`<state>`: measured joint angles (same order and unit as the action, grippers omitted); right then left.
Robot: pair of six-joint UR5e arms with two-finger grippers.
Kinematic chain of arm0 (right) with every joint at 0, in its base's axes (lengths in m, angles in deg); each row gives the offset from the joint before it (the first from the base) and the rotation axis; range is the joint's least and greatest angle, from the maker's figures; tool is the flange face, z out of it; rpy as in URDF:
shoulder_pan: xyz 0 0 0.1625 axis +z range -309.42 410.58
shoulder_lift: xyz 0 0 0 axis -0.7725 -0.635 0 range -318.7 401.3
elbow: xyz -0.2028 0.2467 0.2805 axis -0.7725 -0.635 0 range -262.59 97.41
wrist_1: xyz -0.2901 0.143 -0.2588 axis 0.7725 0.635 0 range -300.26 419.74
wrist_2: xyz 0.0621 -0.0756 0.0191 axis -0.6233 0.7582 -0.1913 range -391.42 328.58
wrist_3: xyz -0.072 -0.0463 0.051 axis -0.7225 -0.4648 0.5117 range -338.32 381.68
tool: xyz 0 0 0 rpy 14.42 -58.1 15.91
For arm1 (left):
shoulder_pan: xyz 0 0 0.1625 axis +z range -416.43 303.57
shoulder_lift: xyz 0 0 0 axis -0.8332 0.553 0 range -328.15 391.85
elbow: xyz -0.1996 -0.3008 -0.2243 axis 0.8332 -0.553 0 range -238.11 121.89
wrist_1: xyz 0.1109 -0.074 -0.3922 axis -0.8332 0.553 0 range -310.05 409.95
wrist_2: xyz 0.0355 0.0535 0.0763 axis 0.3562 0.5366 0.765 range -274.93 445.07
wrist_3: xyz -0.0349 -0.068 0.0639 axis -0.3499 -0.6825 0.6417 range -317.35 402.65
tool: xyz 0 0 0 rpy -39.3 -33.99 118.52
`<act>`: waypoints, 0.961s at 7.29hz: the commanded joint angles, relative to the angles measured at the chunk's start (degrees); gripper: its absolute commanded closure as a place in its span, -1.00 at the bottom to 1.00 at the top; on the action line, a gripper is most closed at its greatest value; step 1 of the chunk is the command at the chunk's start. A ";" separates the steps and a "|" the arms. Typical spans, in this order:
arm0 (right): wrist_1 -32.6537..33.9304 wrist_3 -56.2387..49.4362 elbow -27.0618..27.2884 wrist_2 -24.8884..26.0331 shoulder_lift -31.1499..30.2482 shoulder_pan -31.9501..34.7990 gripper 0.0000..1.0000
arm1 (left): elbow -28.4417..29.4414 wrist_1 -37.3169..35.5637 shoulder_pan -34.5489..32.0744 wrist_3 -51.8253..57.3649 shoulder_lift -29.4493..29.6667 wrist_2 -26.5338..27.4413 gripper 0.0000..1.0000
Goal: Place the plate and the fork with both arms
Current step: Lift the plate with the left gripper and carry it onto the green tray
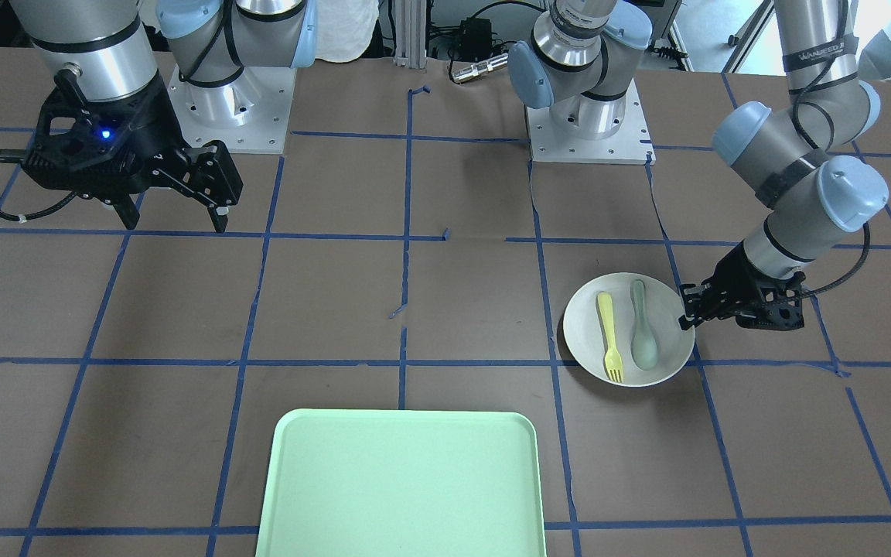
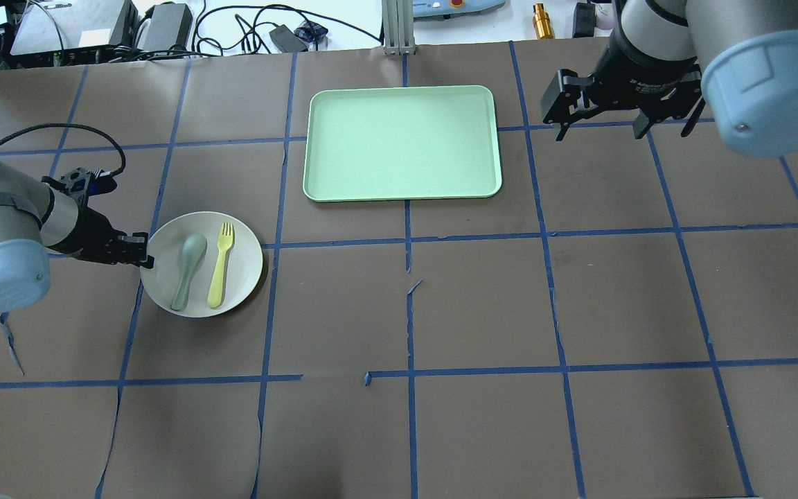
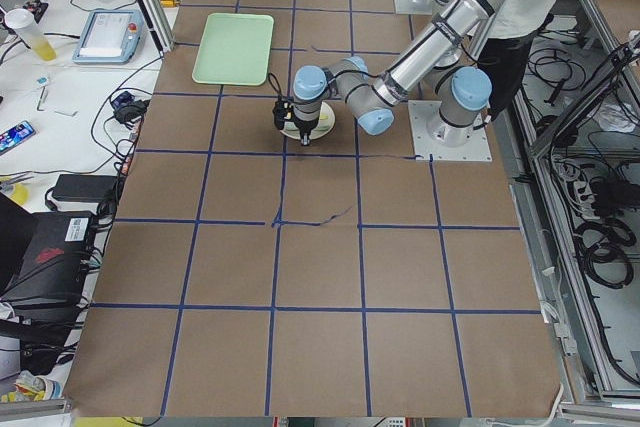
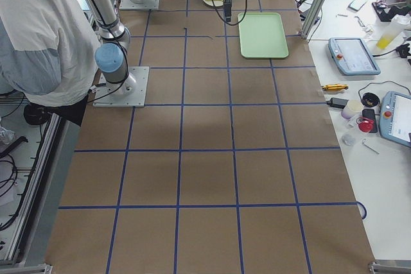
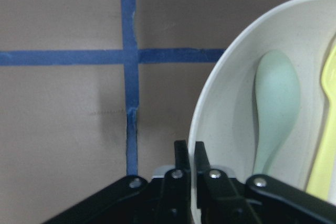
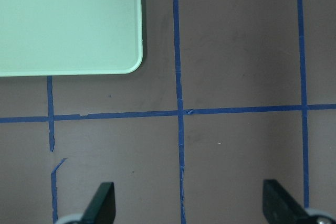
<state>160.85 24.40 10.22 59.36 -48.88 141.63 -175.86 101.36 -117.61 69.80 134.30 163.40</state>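
Note:
The round white plate (image 2: pixel 243 260) lies on the table at the left in the overhead view, with the pale-yellow fork (image 2: pixel 220 265) and a grey-green spoon (image 2: pixel 188 261) lying side by side in it. My left gripper (image 2: pixel 143 255) is shut on the plate's rim; the left wrist view shows its jaws pinched on the plate's edge (image 5: pixel 210 124). The plate also shows in the front view (image 1: pixel 585 329), as do the fork (image 1: pixel 609 338) and the left gripper (image 1: pixel 685 317). My right gripper (image 2: pixel 603 132) is open and empty, high up beside the tray.
A large light-green tray (image 2: pixel 402 142) lies at the table's far middle; its corner shows in the right wrist view (image 6: pixel 68 24). Blue tape lines grid the brown table. A person stands behind the robot in the side views (image 4: pixel 38 36).

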 commanded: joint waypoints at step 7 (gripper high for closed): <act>0.05 0.00 0.00 0.09 0.00 0.00 -1.00 | 16.72 6.04 -9.72 -13.25 9.13 -11.62 1.00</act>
<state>160.84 24.40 10.22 59.45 -48.88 141.63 -164.00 105.75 -124.02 59.35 140.23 152.25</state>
